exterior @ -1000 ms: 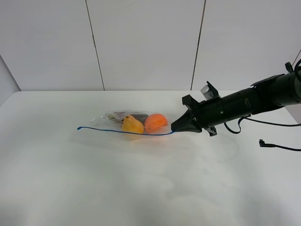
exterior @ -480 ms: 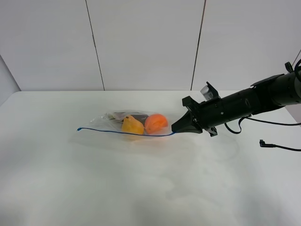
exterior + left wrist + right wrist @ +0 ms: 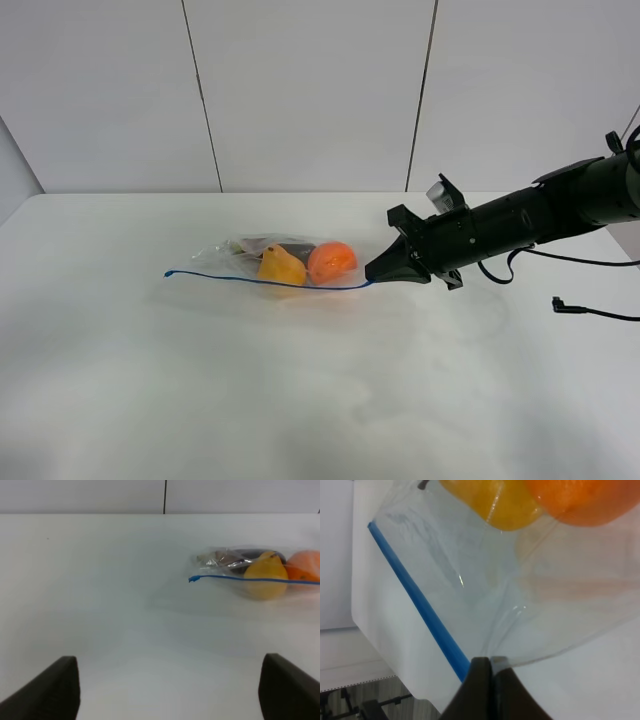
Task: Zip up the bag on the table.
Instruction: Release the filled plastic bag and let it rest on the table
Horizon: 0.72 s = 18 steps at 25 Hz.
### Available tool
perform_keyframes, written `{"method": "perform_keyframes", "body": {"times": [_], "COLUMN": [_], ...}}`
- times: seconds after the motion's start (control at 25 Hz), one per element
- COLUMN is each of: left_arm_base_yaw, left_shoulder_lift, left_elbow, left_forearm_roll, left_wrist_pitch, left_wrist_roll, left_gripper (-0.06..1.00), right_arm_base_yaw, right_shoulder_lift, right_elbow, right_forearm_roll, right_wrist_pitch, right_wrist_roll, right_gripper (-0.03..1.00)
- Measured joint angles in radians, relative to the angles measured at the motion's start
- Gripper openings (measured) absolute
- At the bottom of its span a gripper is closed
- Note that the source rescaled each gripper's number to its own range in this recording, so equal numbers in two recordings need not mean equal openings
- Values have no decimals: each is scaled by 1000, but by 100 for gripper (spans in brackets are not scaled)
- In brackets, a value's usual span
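The clear bag (image 3: 285,264) lies on the white table (image 3: 300,400), showing orange, yellow and dark items. Its blue zip strip (image 3: 260,280) runs along the near edge from a free left end to the right corner. My right gripper (image 3: 372,273) is shut on that right corner of the strip; the right wrist view shows the closed fingertips (image 3: 487,667) pinching the blue strip (image 3: 420,605) and plastic. My left gripper (image 3: 167,690) is open and empty, well short of the bag (image 3: 260,570), and out of the exterior view.
A black cable (image 3: 590,312) lies on the table at the far right, in front of the right arm (image 3: 520,225). A white panelled wall (image 3: 300,90) stands behind the table.
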Motion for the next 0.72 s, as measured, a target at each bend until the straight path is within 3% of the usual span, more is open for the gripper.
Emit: {"method": "perform_keyframes", "body": {"times": [0.4, 0.72], "left_arm_base_yaw": [0, 0], "left_shoulder_lift": [0, 0], "left_elbow": [126, 134], "left_forearm_roll": [-24, -31], "left_wrist_pitch": [9, -1], "left_wrist_roll": [0, 0], "left_gripper": [89, 89], "right_arm_base_yaw": [0, 0], "right_shoulder_lift": [0, 0], "right_elbow": [0, 0], "right_forearm_roll": [-8, -28], "right_wrist_pitch": [-8, -12], "right_wrist_roll": [0, 2], "right_gripper": [0, 0]}}
